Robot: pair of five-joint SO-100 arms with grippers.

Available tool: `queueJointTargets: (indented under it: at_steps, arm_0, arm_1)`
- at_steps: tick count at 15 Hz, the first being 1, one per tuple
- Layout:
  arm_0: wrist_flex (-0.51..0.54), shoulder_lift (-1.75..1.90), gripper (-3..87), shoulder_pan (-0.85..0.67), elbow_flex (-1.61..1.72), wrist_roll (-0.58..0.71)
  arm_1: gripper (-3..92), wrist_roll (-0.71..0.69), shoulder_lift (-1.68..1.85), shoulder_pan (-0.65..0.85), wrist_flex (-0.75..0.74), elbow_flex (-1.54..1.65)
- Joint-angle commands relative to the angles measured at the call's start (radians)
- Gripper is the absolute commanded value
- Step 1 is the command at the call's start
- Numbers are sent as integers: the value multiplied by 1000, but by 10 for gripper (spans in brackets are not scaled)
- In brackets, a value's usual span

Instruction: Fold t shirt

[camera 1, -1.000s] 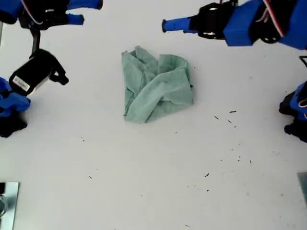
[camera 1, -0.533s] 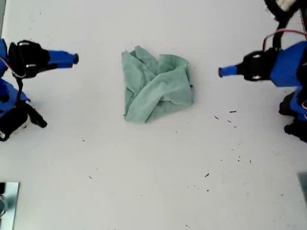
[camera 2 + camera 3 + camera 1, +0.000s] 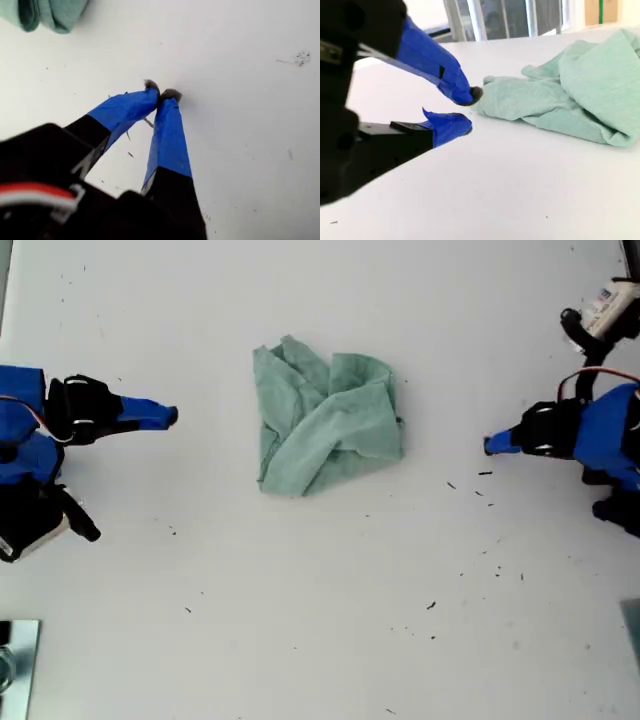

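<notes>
- Both arms have dropped lower in the exterior view since half a second ago. My first end effector (image 3: 490,445) has also backed toward the right edge, away from the cloth. My second end effector (image 3: 172,416) has nudged slightly to the right, toward it.
- The t shirt (image 3: 325,425) has not shifted. It lies in the same crumpled, roughly square heap on the white surface (image 3: 320,620), just above the middle of the exterior view, between the two arms and touched by neither.
- My first end effector (image 3: 162,94) has its two blue-taped fingers brought together, tips touching, with nothing between them. It points at bare surface, and only a corner of the t shirt (image 3: 45,12) shows well beyond it.
- Small dark specks (image 3: 485,473) are scattered on the surface just below this end effector in the exterior view.
- My second end effector (image 3: 470,109) has its fingers apart, with a clear gap and nothing held. It sits low over the surface and aims at the t shirt (image 3: 580,100), whose nearest fold lies just beyond the tips.
- At the left edge of the exterior view, the second arm reaches in toward the cloth; at the right edge, the first arm faces it from the opposite side.
</notes>
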Motion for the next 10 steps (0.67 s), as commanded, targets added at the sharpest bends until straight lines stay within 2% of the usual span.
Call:
queueJointTargets:
  at_steps: [1,5,6,8,9,10]
  arm_0:
    - [3,9,84,14,14,-17]
    - [3,9,84,52,14,-17]
    - [3,9,85,52,14,-17]
    - [3,9,86,52,14,-17]
    - [3,9,86,52,14,-17]
    - [3,9,87,52,14,-17]
  arm_1:
    - [31,9,11,31,0,48]
    - [31,-310,11,133,0,48]
    - [31,-370,11,153,0,48]
    - [30,-379,11,163,0,48]
    - [29,-514,11,195,0,48]
    - [27,-537,11,224,3,48]
